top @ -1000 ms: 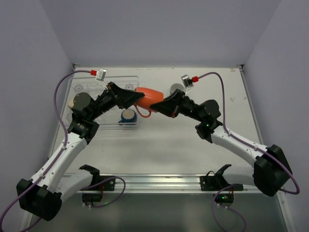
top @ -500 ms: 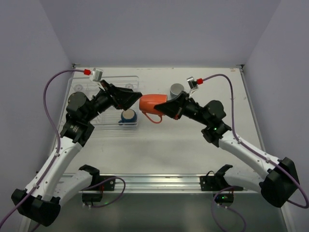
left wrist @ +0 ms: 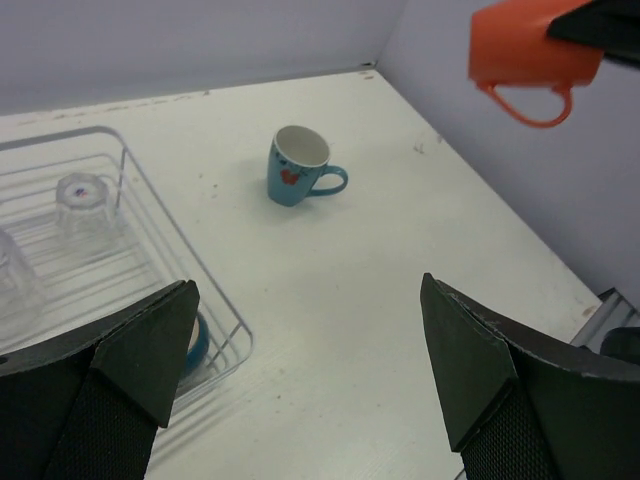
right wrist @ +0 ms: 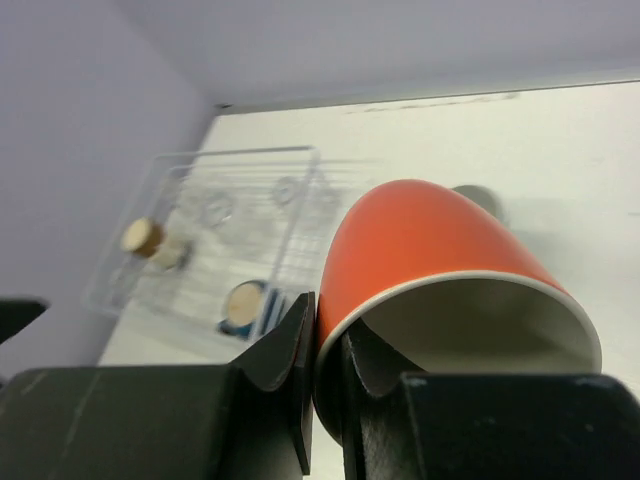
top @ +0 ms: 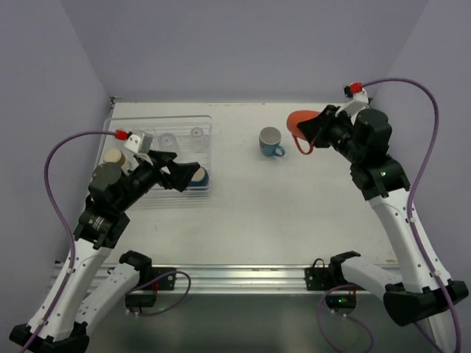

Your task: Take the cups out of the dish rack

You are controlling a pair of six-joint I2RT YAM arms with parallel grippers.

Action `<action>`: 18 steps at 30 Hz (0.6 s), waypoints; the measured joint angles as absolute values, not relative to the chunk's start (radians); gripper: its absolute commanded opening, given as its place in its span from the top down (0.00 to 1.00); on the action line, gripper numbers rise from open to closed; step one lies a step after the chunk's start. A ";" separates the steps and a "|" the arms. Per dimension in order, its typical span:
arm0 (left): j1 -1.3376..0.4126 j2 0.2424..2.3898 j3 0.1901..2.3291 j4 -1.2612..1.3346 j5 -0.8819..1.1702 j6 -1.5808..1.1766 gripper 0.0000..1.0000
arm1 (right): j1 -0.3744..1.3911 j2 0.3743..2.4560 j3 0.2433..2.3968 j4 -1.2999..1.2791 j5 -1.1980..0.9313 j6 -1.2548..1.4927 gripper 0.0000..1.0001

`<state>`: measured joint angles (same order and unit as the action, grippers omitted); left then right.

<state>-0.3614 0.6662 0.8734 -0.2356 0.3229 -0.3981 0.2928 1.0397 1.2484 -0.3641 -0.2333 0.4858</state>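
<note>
Rim of orange mug [right wrist: 420, 235] between right fingers [right wrist: 282, 362].

1. Orange mug [top: 300, 120]: held in the air over the table's far right side and tipped on its side, with the handle hanging down. The right gripper [top: 316, 126] pinches its rim wall.
2. Light-blue mug [top: 269, 140]: stands upright on the bare table, mouth up, with a red heart on its side. It is well apart from the rack.
3. Dish rack [top: 162, 118]: a clear, ridged tray at the far left.
4. In the rack: a dark-blue cup [top: 199, 176] sits at the near right corner and a tan cup [top: 113, 157] at the left edge. Three clear cups [top: 168, 140] stand along the far side.
</note>
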 measured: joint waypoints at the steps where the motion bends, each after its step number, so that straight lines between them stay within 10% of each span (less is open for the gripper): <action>1: -0.363 0.653 0.865 -0.255 0.307 -0.379 0.00 | 0.278 1.063 1.301 -0.422 -0.194 0.458 1.00; 18: -0.466 0.513 0.738 -0.321 0.094 -0.271 0.00 | 0.141 1.717 1.610 -0.801 0.062 0.242 1.00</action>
<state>-0.4664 0.5125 0.7376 -0.3210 0.0940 -0.2714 0.1406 1.7168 1.6096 -0.8005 0.0616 0.2417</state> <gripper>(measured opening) 0.997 0.133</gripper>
